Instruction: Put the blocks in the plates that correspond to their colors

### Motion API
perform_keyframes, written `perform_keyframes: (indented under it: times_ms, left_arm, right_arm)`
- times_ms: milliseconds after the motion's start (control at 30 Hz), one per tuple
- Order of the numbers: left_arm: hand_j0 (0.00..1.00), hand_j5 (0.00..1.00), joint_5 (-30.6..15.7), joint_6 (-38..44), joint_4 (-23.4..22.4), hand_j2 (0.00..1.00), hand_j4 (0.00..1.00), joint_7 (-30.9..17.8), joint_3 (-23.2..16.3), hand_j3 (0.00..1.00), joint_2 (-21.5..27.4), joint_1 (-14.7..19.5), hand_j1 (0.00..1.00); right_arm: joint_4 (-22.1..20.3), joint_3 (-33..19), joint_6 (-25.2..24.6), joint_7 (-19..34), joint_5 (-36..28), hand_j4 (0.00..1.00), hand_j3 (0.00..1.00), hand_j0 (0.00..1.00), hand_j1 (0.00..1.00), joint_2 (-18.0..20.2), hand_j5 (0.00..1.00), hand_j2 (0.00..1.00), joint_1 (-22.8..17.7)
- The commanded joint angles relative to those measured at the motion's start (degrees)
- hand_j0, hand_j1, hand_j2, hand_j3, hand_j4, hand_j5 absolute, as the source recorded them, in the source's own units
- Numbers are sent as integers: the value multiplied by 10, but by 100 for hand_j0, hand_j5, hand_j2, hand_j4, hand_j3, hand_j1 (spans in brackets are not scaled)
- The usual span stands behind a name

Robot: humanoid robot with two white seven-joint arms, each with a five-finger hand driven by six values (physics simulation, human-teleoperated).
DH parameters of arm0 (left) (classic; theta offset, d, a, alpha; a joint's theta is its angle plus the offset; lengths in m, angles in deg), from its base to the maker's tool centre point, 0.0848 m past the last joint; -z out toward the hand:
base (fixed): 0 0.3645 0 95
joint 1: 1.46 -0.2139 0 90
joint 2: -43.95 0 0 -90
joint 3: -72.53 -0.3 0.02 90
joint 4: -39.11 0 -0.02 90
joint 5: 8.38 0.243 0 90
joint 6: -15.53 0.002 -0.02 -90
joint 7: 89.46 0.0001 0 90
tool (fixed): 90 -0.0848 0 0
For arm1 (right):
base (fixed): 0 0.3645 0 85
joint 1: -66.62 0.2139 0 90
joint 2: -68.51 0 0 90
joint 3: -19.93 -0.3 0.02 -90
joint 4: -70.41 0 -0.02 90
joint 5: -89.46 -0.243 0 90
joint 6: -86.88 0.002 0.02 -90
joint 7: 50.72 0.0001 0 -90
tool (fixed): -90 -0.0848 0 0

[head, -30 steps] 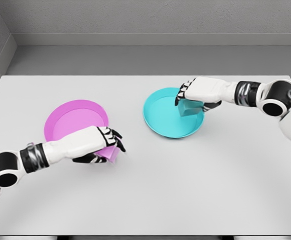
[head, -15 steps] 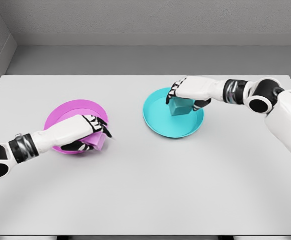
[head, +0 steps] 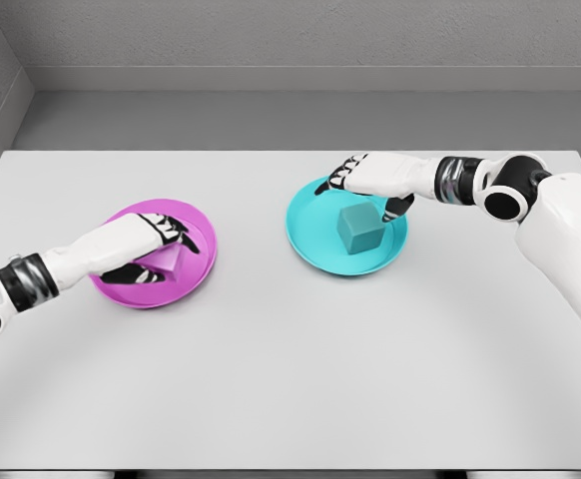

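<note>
A magenta plate [head: 203,261] lies on the left of the table and a teal plate [head: 310,238] right of the middle. A pink block [head: 167,262] sits low over the magenta plate's middle, with my left hand [head: 159,253] closed on it, fingers across its top and thumb at its near side. The teal block [head: 358,230] rests upright inside the teal plate. My right hand [head: 362,188] hovers just behind and above that block, open, with a small gap between fingers and block.
Both plates sit on a white table [head: 290,379]. Its far edge meets a grey floor and wall. My right forearm [head: 470,180] stretches across the table's back right.
My left hand carried the pink block from the magenta plate's near right edge in over its middle. My right hand let go of the teal block, which now rests in the teal plate.
</note>
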Motion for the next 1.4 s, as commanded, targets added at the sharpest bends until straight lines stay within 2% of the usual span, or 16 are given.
perform_keyframes:
  times_ms: [0,100,233,333,367,400,433,600,733,800,867,967,1033,1100,1200,1367]
  left_arm:
    - [66,66,-4,1,-12,66,66,1,4,66,0,0,66]
    - [66,66,-4,1,-23,66,66,0,10,66,0,4,66]
    - [66,66,-4,1,-28,66,66,1,10,66,-1,9,66]
    - [66,66,-4,1,-36,66,66,1,10,66,-3,12,66]
    - [75,75,-4,1,-37,75,75,5,11,75,-3,12,75]
    - [94,94,-5,1,-36,94,94,7,10,94,-4,12,94]
    - [100,100,-22,1,-34,100,100,7,8,100,-5,12,100]
    - [100,100,-24,1,-31,100,100,7,7,100,-5,12,100]
    - [100,100,-24,1,-29,100,100,7,8,100,-5,12,100]
    - [100,100,-25,1,-17,100,100,7,9,100,1,10,100]
    - [100,100,-25,1,-16,100,100,7,13,100,5,12,100]
    - [100,100,-32,1,-17,100,100,7,36,100,35,6,100]
    - [100,100,-68,1,-17,100,100,7,40,100,52,-3,100]
    - [100,100,-72,1,-22,100,100,7,62,100,64,-15,100]
    - [100,100,-84,1,-24,100,100,7,132,100,82,-53,100]
    - [100,100,-85,1,-42,100,100,5,202,100,98,-95,100]
  right_arm:
    - [4,-3,-1,0,-4,99,99,99,99,1,99,99,0]
    - [1,-16,-1,-1,-10,100,100,100,100,19,100,100,0]
    - [-9,-67,-1,-5,-15,100,100,100,100,53,100,100,-7]
    - [-58,-125,-1,-5,-19,100,100,100,100,86,100,100,-44]
    - [-70,-148,-1,-5,-19,100,100,100,100,90,100,100,-61]
    - [-71,-162,-1,-5,-19,100,100,100,100,90,100,100,-71]
    - [-71,-182,-1,-5,-19,100,100,100,100,91,100,100,-81]
    - [-72,-242,-1,-6,-20,100,100,100,100,108,100,100,-115]
    - [-70,-263,-1,-6,-44,100,100,100,100,126,100,100,-150]
    - [-70,-288,-1,-6,-44,100,100,100,100,126,100,100,-168]
    - [-69,-290,-1,-6,-44,100,100,100,100,126,100,100,-178]
    - [-67,-309,-1,-6,-45,100,100,100,100,126,100,100,-187]
    - [-67,-329,-1,-6,-53,100,100,100,100,128,100,100,-200]
    - [-68,-331,-1,-6,-56,100,100,100,100,131,100,100,-205]
    - [-67,-331,-1,-6,-56,100,100,100,100,134,100,100,-206]
    - [-68,-331,-1,-6,-56,100,100,100,100,134,100,100,-206]
